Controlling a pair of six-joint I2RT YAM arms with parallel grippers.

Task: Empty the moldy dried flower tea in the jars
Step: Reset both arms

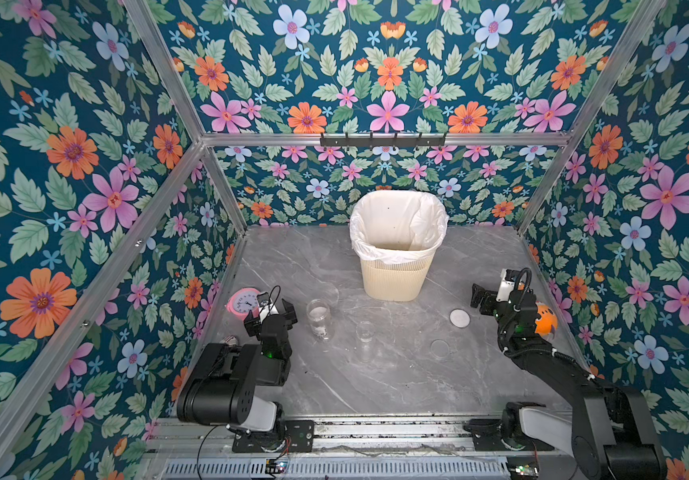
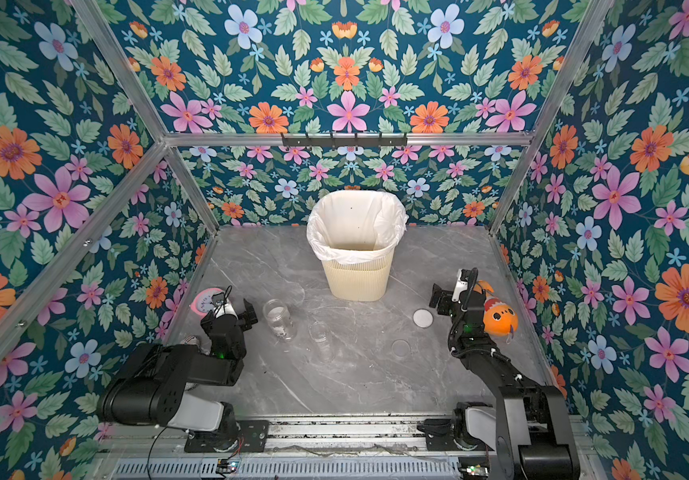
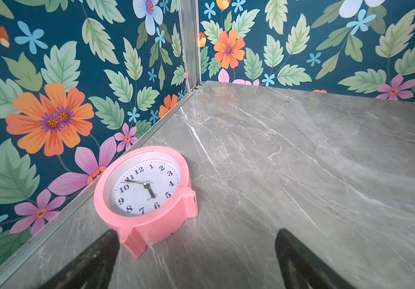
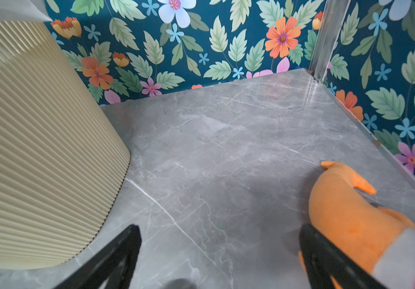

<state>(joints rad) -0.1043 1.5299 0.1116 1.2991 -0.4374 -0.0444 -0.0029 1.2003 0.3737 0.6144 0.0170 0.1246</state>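
Two clear jars stand upright and lidless on the grey marble table in both top views: the wider jar (image 1: 318, 318) (image 2: 279, 319) and the narrower jar (image 1: 364, 332) (image 2: 318, 332). Both look empty, and the moldy dried flower tea shows in no view. A flat white lid (image 1: 459, 318) (image 2: 422, 318) and a clear lid (image 1: 440, 348) (image 2: 401, 348) lie to their right. My left gripper (image 1: 271, 309) (image 2: 230, 312) (image 3: 196, 234) is open and empty, left of the wider jar. My right gripper (image 1: 496, 293) (image 2: 455, 293) (image 4: 219, 229) is open and empty, right of the white lid.
A cream ribbed bin (image 1: 397, 274) (image 4: 38, 150) with a white liner stands at the back middle. A pink clock (image 1: 243, 301) (image 3: 146, 192) lies by the left wall, just ahead of the left fingers. An orange plush toy (image 2: 500, 320) (image 4: 346, 215) lies beside the right gripper.
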